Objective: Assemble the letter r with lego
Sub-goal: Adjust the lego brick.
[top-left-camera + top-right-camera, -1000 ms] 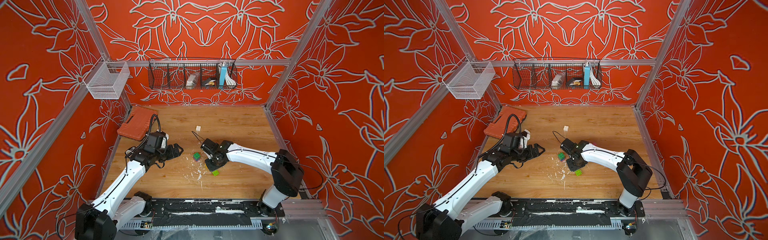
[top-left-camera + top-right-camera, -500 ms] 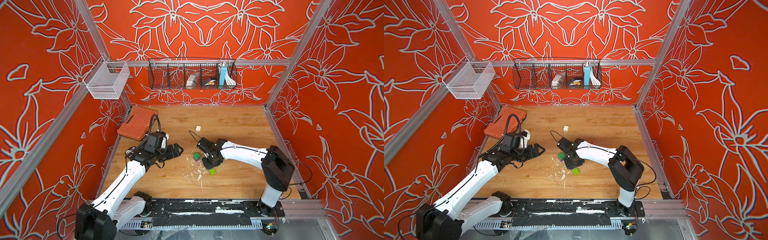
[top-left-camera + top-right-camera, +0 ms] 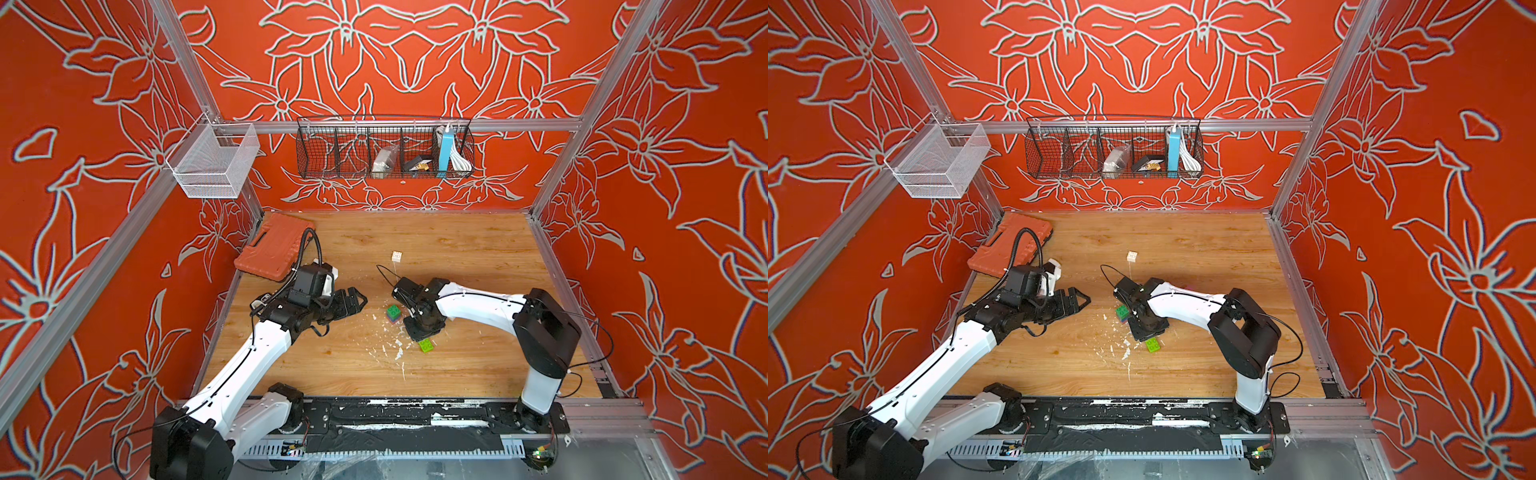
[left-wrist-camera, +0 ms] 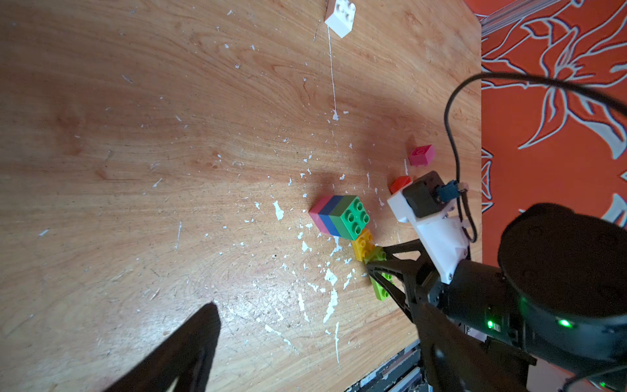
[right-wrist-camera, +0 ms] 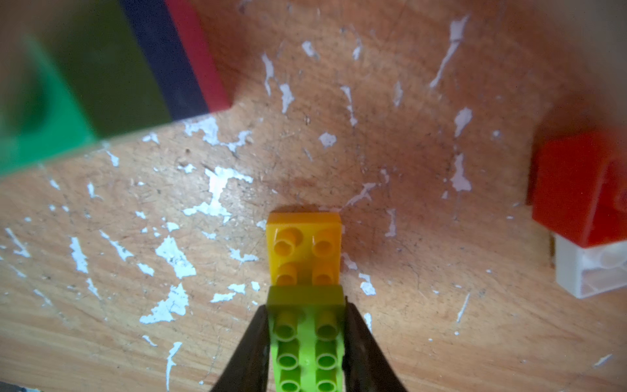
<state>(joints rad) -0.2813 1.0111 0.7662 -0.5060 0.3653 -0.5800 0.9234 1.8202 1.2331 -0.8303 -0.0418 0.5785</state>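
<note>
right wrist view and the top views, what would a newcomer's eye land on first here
The right gripper grabs the eye: shut on a lime-green studded plastic brick with a yellow studded plate jutting from its front, mid-table. Beside it sits a stack of green, blue and pink bricks among white flecks on the wooden tabletop; loud orange floral walls box everything in.

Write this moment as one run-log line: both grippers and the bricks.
left gripper: open, empty | right gripper: shut on lime brick | yellow brick: joined at lime brick's end | green-blue-pink stack: untouched nearby
</note>
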